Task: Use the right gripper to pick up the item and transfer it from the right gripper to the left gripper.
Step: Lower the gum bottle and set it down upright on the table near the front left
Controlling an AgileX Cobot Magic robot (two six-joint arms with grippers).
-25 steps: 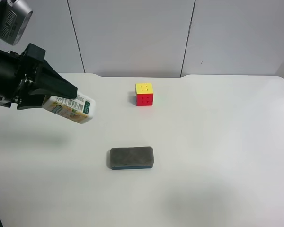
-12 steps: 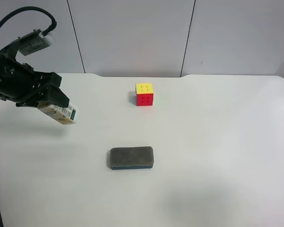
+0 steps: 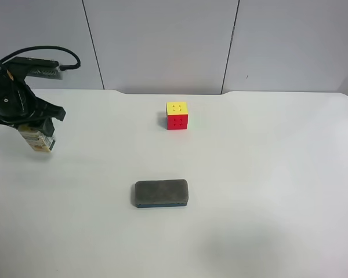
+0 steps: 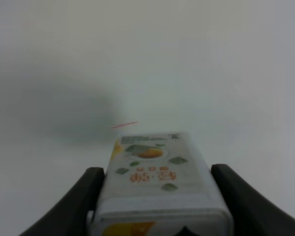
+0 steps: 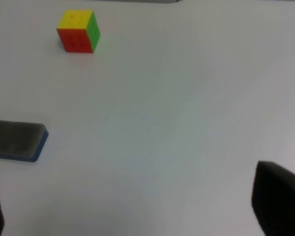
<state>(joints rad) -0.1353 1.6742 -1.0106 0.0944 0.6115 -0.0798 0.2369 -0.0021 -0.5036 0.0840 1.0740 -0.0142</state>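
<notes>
Exterior high view, one moment, items by position from the red-and-yellow puzzle cube (image 3: 177, 115).

1. Small box-shaped drink carton (image 4: 155, 169), white with orange fruit print: far to the view's left of the cube and a little nearer the camera, low over the white table (image 3: 267, 174). Its base is still clear of the table.
2. Left gripper (image 3: 33, 126), black with silver-grey camera box: clamped on the carton, one finger (image 4: 86, 196) on each side.
3. Right gripper (image 5: 137, 216): spread wide, empty, cube far ahead of it.
4. Flat dark-grey eraser block (image 3: 161, 193): nearer the camera than the cube, apart from it.

Step, as judged: handover complete, carton in the receiving gripper alone. Next calls only for a firm hold, or a level set-down before release.
</notes>
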